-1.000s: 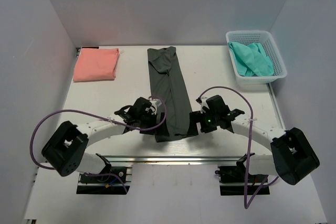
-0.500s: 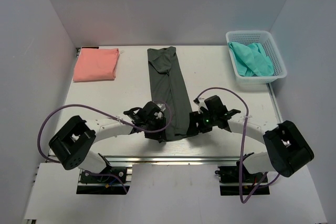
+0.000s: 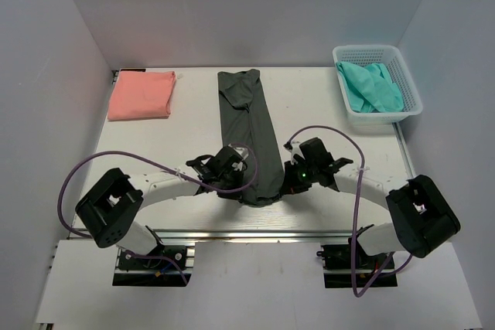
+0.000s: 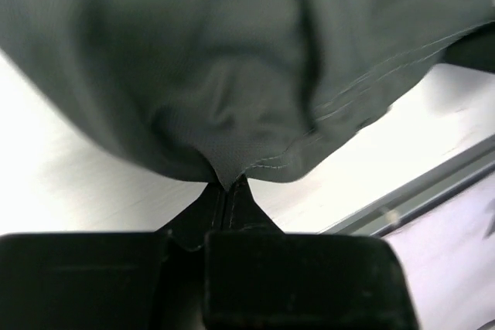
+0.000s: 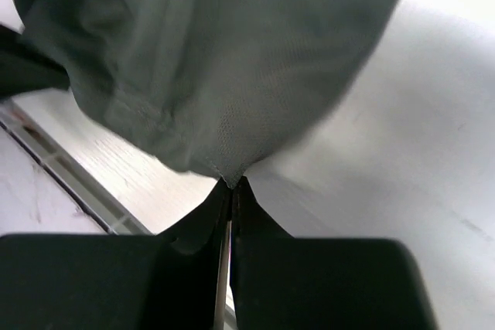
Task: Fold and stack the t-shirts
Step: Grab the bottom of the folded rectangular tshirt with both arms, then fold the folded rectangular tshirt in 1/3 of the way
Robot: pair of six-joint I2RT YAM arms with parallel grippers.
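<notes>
Charcoal fabric is clamped at both near corners: the grey shirt [image 3: 249, 129] is laid as a long narrow strip down the middle of the counter [image 3: 178, 137], and its near hem is pinched by the left pincer [image 3: 238, 183] and the right pincer [image 3: 286, 182]. A second ago the two pincers were set wider, just outside the grey shirt's near end, and the hem was lying flat and square. Since then both have been brought inward onto the corners, and the hem is now bunched and rounded.

In the left wrist view the left pincer [image 4: 227, 191] is seen closed on a point of cloth, with the grey shirt [image 4: 232, 59] hanging off it and raised off the counter. The same is shown for the right pincer [image 5: 232, 187] and the grey shirt [image 5: 201, 52].

The grasp is judged done, and a fold of the near end toward the collar is likely next.

The pink shirt [image 3: 141, 94] is folded, well left of the grey shirt's far end. The teal shirts [image 3: 371, 86] are left in the basket [image 3: 412, 86], well right of it, unfolded.
</notes>
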